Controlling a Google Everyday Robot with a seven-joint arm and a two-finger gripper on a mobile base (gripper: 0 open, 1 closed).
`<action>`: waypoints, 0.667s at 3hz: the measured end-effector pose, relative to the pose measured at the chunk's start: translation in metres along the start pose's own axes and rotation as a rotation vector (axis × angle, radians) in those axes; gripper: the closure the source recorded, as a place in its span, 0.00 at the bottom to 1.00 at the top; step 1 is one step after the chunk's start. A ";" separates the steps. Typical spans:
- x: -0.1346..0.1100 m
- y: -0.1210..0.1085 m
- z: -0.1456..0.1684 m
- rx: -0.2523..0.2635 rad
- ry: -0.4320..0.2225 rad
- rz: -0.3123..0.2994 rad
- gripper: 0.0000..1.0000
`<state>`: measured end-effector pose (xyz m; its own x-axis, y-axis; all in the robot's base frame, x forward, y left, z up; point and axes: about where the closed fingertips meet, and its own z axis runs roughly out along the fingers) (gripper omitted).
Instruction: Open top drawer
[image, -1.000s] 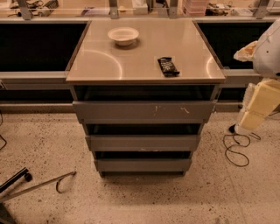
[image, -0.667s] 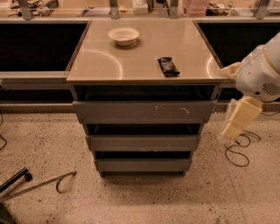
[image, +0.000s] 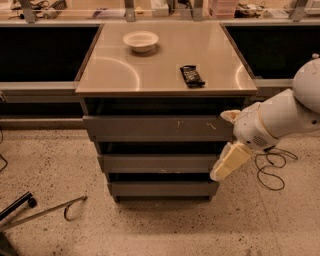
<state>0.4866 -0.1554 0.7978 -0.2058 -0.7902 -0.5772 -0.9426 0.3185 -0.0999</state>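
Observation:
The top drawer (image: 157, 128) is the widest of three grey fronts under the tan countertop (image: 115, 75). Its flat front has small white scratches, and none of its inside tray shows. My gripper (image: 229, 139) is at the right end of this drawer front, coming in from the right on a white arm (image: 285, 117). It is open. One cream finger (image: 230, 116) is level with the drawer's top edge. The other finger (image: 229, 161) hangs lower, beside the middle drawer (image: 157, 163).
A white bowl (image: 141, 40) and a black flat object (image: 192, 76) lie on the countertop. The bottom drawer (image: 162, 188) sits near the speckled floor. A black cable (image: 270, 170) loops on the floor at the right. A metal bar with a hook (image: 47, 210) lies at the lower left.
The arm has swung in from the right edge of view, leftward and down, bringing the gripper to the right end of the top drawer. The drawers look unmoved.

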 end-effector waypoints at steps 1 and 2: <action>0.001 -0.001 0.006 0.004 -0.011 0.001 0.00; 0.002 -0.016 0.028 0.036 -0.037 -0.028 0.00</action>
<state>0.5083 -0.1472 0.7759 -0.1688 -0.7793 -0.6036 -0.9377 0.3157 -0.1454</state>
